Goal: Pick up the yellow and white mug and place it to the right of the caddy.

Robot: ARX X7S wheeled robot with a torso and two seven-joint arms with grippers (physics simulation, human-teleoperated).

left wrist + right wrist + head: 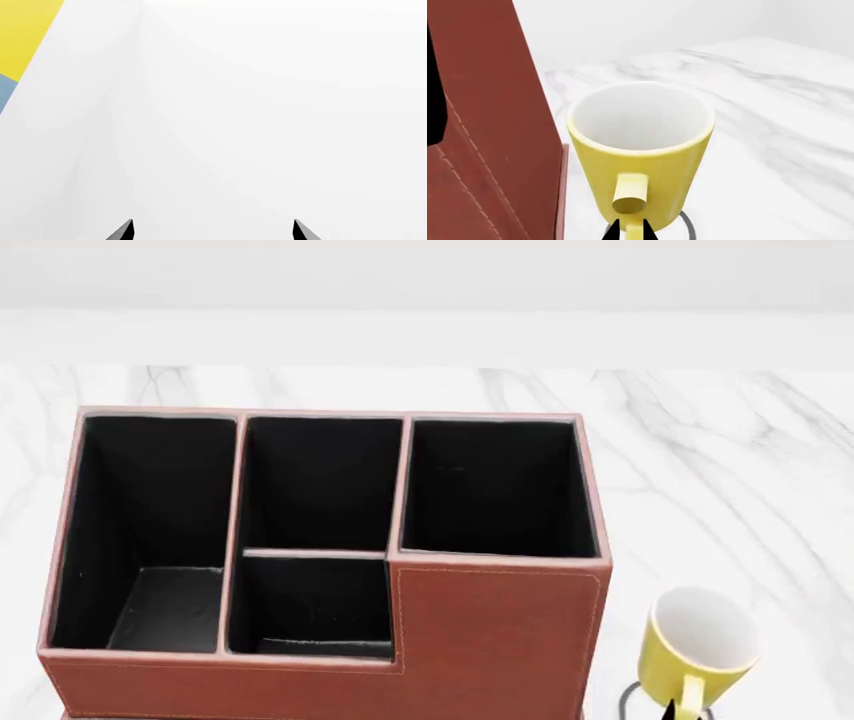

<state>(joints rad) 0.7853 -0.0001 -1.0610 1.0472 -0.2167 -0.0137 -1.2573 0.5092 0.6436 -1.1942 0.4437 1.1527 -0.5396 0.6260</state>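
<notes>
One yellow and white mug (640, 160) is held just above the marble desk near its front edge, just right of the caddy (501, 640). The right gripper (630, 232) is pinching its handle (629, 197) with fingers narrow — releasing should go gently, straight back, since the caddy wall stands close. The left gripper (212, 231) is showing fingertips spread apart, holding nothing.

My right gripper (630, 231) was pinched shut on the yellow and white mug (640, 160) by its handle, only the fingertips showing. Left gripper (213, 231) had its two tips spread wide, holding nothing.
</notes>
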